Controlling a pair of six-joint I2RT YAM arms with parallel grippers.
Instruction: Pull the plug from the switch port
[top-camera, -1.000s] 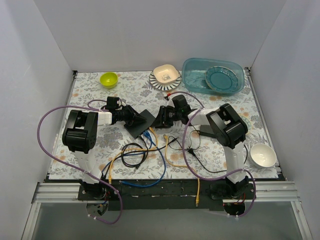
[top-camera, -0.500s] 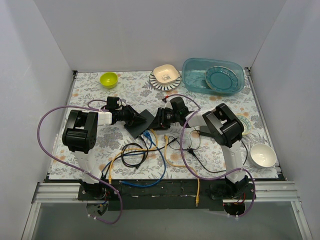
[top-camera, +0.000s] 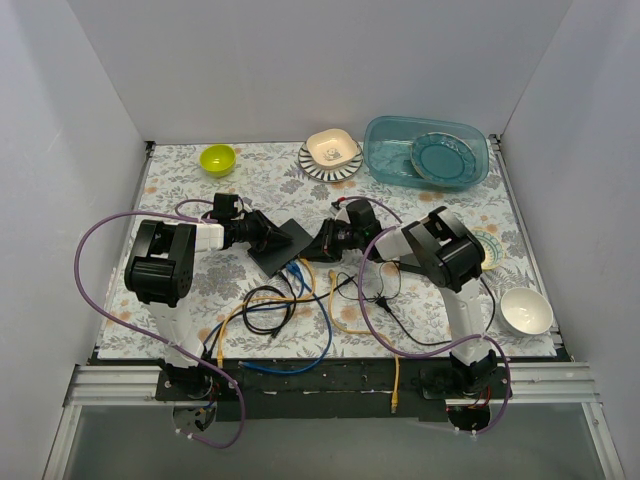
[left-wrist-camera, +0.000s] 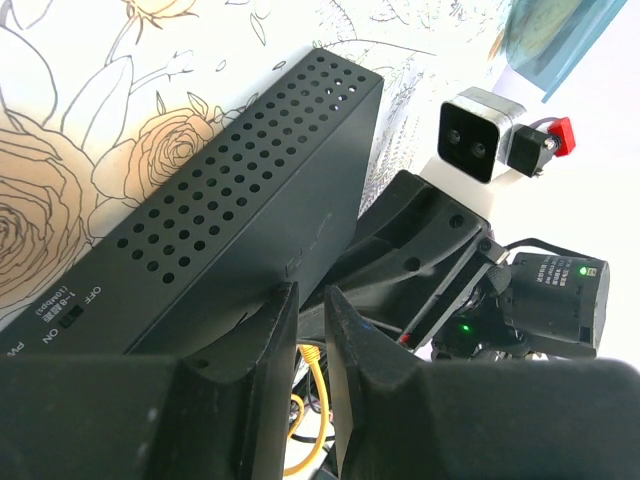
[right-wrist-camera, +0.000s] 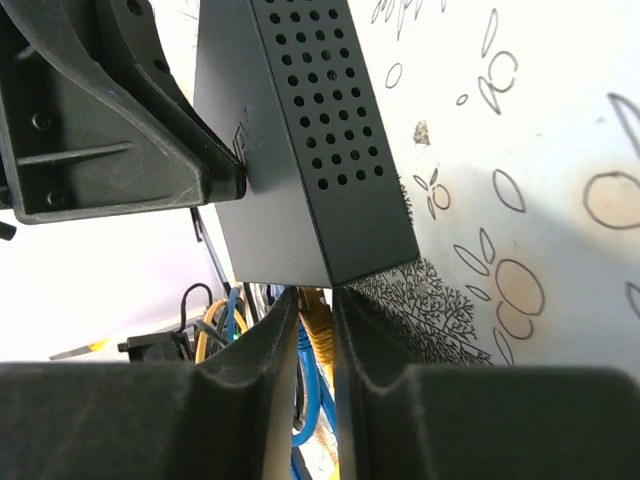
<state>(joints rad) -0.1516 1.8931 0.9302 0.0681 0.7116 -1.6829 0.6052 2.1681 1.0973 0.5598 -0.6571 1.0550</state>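
The black switch (top-camera: 283, 247) lies tilted mid-table, its perforated side showing in the left wrist view (left-wrist-camera: 230, 210) and the right wrist view (right-wrist-camera: 320, 130). My left gripper (top-camera: 266, 235) is nearly shut (left-wrist-camera: 310, 300), pressing down on the switch's top. My right gripper (top-camera: 320, 244) is at the port edge from the right. Its fingers (right-wrist-camera: 315, 300) are closed round a yellow plug (right-wrist-camera: 320, 335) that sits in the switch, with a blue cable (right-wrist-camera: 312, 400) just behind it. The ports themselves are hidden.
Yellow (top-camera: 340, 318), blue (top-camera: 322, 345) and black (top-camera: 262, 312) cables tangle in front of the switch. A green bowl (top-camera: 217, 158), a white bowl on a striped plate (top-camera: 331, 150) and a teal tub (top-camera: 425, 152) stand at the back. A white bowl (top-camera: 525, 310) sits at right.
My right gripper has moved left and closed in on the switch's port edge. The left arm and the switch have held still.
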